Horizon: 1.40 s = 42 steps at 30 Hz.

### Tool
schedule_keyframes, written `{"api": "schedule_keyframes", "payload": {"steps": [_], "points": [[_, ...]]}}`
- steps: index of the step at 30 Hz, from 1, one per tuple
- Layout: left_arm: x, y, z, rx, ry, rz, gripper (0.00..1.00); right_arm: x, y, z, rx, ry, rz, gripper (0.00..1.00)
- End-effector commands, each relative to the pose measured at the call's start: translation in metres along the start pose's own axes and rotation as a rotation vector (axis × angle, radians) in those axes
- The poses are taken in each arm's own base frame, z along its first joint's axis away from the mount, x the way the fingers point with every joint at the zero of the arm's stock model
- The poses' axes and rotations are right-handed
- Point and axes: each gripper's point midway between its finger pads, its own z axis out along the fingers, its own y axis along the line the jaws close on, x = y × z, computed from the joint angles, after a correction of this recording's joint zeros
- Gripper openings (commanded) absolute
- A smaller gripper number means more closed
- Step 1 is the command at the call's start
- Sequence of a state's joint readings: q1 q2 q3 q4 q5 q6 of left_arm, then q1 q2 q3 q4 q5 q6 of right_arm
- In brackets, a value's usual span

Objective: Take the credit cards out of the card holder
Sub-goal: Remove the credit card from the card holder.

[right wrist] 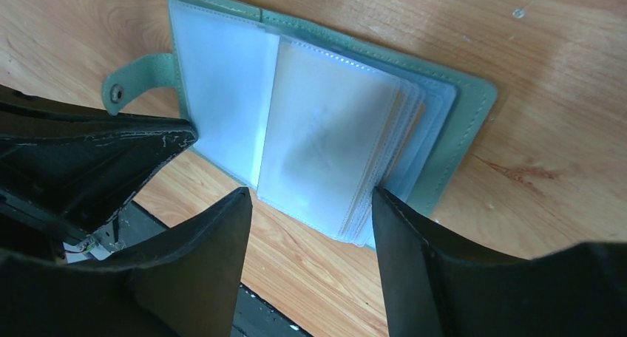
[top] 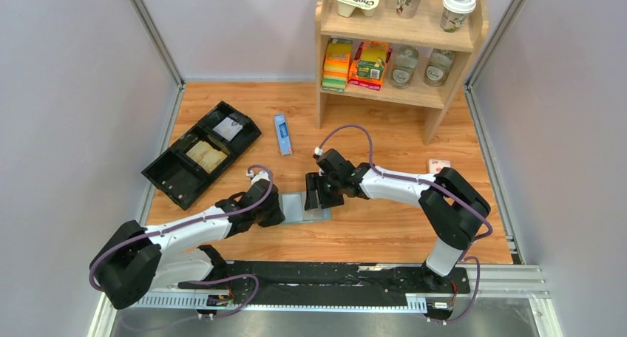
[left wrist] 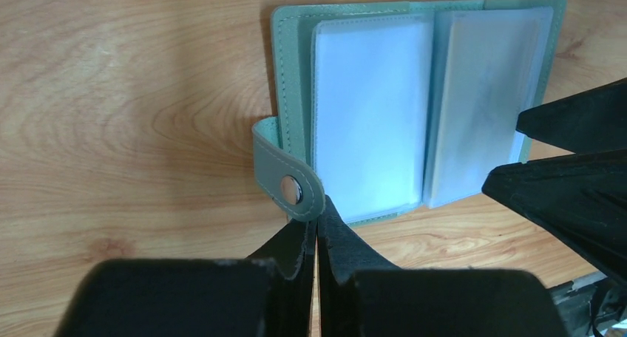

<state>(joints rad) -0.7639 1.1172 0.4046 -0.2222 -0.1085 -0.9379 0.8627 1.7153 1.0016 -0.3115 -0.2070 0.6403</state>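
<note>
Well, left end effector (left wrist: pixel 318 217), closed, seems to pin the card holder (left wrist: pixel 290 78) by its snap tab (left wrist: pixel 290 188); right end effector (right wrist: pixel 310 196), wide, straddles the clear pocket pages (right wrist: pixel 325 137).

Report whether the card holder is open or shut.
Open. The card holder lies spread flat on the table, clear pocket pages facing up, snap strap undone.

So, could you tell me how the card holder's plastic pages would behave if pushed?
Probably floppy: the thin pocket pages fan loosely. Likely slippery, given their glossy sheen. The open card holder seems light, so may slide.
</note>
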Motion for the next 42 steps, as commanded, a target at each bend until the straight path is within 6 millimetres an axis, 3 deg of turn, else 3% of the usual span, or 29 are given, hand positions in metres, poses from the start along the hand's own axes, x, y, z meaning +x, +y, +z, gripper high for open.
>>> {"api": "schedule_keyframes", "payload": {"steps": [1,9,18,24,32,42], "points": [[0.016,-0.001,0.005,0.010,0.047,-0.006,0.03,-0.016,0.029,-0.005,-0.093,-0.035,-0.037,0.63],[0.016,-0.006,0.008,0.013,0.052,0.003,0.02,-0.023,0.040,-0.018,-0.119,-0.053,-0.068,0.64],[0.018,-0.008,0.008,0.025,0.053,-0.007,0.01,-0.023,0.028,-0.016,-0.056,-0.063,-0.064,0.71],[0.021,-0.006,0.009,0.024,0.057,-0.016,0.01,-0.026,0.026,-0.021,-0.043,-0.083,-0.071,0.79],[0.020,-0.008,0.009,0.032,0.055,-0.018,0.00,-0.038,0.035,-0.036,-0.049,-0.125,-0.111,1.00],[0.023,-0.007,0.010,0.031,0.064,-0.021,0.00,-0.041,0.025,-0.026,0.000,-0.119,-0.120,1.00]]}}
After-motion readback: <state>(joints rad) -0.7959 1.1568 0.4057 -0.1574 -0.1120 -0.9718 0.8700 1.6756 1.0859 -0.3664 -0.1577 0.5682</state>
